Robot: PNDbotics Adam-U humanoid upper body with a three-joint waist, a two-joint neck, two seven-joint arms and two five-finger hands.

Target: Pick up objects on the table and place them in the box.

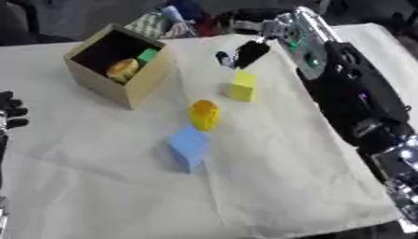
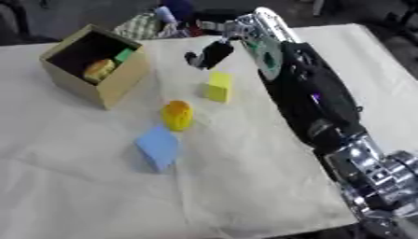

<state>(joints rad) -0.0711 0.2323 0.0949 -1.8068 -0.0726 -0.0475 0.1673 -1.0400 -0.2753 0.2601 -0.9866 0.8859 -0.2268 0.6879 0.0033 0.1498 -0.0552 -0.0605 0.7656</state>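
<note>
A cardboard box (image 1: 143, 81) stands tilted at the far left, with a yellow-orange piece (image 1: 123, 69) and a green piece (image 1: 148, 54) inside. On the white cloth lie a yellow block (image 1: 241, 86), an orange-yellow round piece (image 1: 203, 114) and a blue block (image 1: 189, 147), in a line running toward me. My right arm reaches in from the lower right. My right hand (image 1: 247, 52) hangs just beyond and above the yellow block, fingers relaxed, holding nothing. My left hand (image 1: 10, 111) shows at the left edge, open and idle.
The white cloth (image 1: 286, 186) covers the table and is creased near the front. My right forearm (image 2: 314, 98) lies along the cloth's right side. Cluttered items, one with a checked pattern (image 1: 155, 21), sit past the table's far edge behind the box.
</note>
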